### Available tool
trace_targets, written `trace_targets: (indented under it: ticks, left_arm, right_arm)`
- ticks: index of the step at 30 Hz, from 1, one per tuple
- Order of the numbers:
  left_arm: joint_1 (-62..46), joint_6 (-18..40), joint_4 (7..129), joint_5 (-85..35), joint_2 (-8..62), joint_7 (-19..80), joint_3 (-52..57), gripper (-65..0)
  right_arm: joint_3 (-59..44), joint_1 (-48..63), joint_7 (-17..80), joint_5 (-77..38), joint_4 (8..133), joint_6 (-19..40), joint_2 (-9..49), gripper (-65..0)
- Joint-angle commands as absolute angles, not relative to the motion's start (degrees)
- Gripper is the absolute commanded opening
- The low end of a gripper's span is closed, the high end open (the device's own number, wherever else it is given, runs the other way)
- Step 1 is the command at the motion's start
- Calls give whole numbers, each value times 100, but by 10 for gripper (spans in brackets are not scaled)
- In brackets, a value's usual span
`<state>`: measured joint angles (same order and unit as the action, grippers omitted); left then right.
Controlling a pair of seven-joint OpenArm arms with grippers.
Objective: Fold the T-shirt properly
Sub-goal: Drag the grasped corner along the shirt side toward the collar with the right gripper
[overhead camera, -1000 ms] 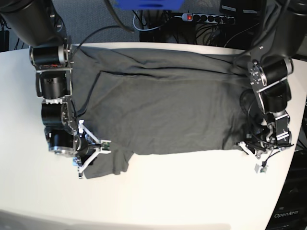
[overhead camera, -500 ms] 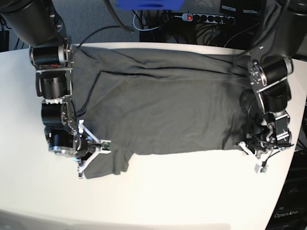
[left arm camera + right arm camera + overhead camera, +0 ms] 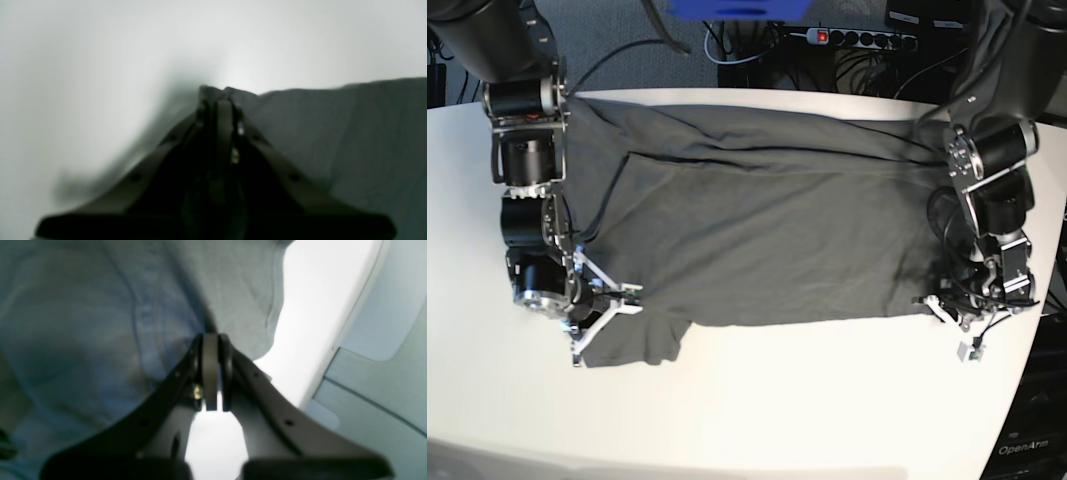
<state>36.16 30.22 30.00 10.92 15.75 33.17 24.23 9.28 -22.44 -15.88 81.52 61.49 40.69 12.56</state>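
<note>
T-shirt point(image 3: 757, 235) lies spread wide and wrinkled across the white tabletop point(image 3: 807, 400), its long edges running left to right, with one sleeve poking out toward the near left corner. My right pincer point(image 3: 577, 315) sits at that left end, down on the sleeve, its jaws pressed together on a pinch of the grey cloth; from my right wrist I see the fabric bunching up at my closed tips point(image 3: 211, 340), with the sleeve hem curving off to the right onto bare tabletop. My left pincer point(image 3: 942, 305) is at the opposite end, at the near right corner of the shirt, low on the tabletop. From my left wrist the jaws are shut and a small fold of the shirt's corner point(image 3: 213, 91) stands up just past the tips, caught between them, while the rest of the cloth stretches away to the right. A power strip point(image 3: 857, 38) lies on the floor beyond the far edge.
</note>
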Motion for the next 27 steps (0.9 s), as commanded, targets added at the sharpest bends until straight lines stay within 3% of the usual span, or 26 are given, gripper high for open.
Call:
trace_targets:
  ticks: [1, 27]
  left_arm:
    - [3591, 3090, 2958, 1218, 1543, 3679, 2413, -631]
    - [3591, 3134, 2976, 1218, 1578, 3679, 2404, -631]
  right_arm:
    - [796, -2352, -1525, 8127, 6378, 4000, 1341, -647]
    - [-268, -848, -857, 8145, 7864, 4000, 1341, -647]
